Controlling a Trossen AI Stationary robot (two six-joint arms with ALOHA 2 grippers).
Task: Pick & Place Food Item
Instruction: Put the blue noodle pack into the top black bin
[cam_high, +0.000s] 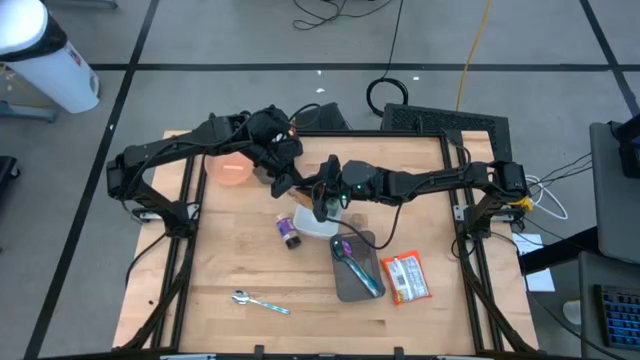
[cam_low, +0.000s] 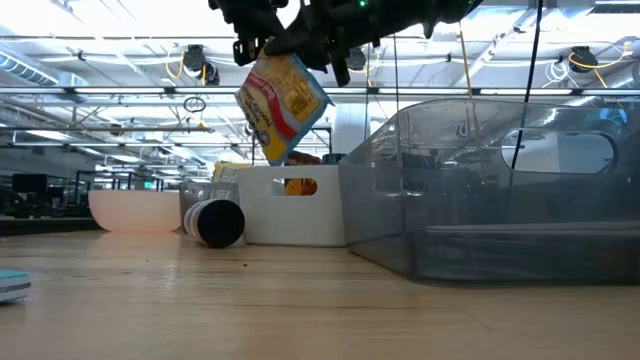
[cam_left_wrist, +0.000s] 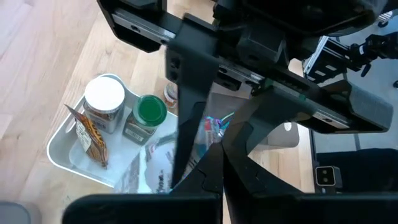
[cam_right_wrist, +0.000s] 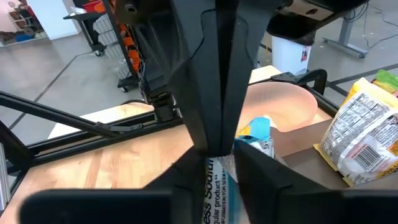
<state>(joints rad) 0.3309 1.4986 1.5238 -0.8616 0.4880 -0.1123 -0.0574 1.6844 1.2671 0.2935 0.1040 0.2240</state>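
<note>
The left end effector (cam_high: 283, 183) and the right end effector (cam_high: 322, 203) meet high over the middle of the wooden counter (cam_high: 220, 260). Both touch the same yellow and red crinkly food bag (cam_low: 281, 105). The left end effector is clenched tight on the top of the bag. The right end effector has its fingers closing on the bag too, as its own wrist view shows. The bag hangs tilted in the air, above the white plastic bin (cam_left_wrist: 68, 152) with a handle hole in its side.

Inside the white bin stand a jar with a white lid (cam_left_wrist: 104, 102) and a jar with a green lid (cam_left_wrist: 148, 113). A brown snack packet (cam_left_wrist: 89, 137) leans beside them.

A small dark purple jar (cam_high: 289, 233) lies on its side just beside the bin. A clear grey plastic tray (cam_high: 352, 280) sits near the bin, with a teal utensil (cam_high: 362, 272) in it. A red and white packet (cam_high: 406, 278) lies just beside the tray. A pink round bowl (cam_high: 232, 168) sits behind the bin. A silver metal spoon (cam_high: 260, 302) lies well apart, near the front edge.
</note>
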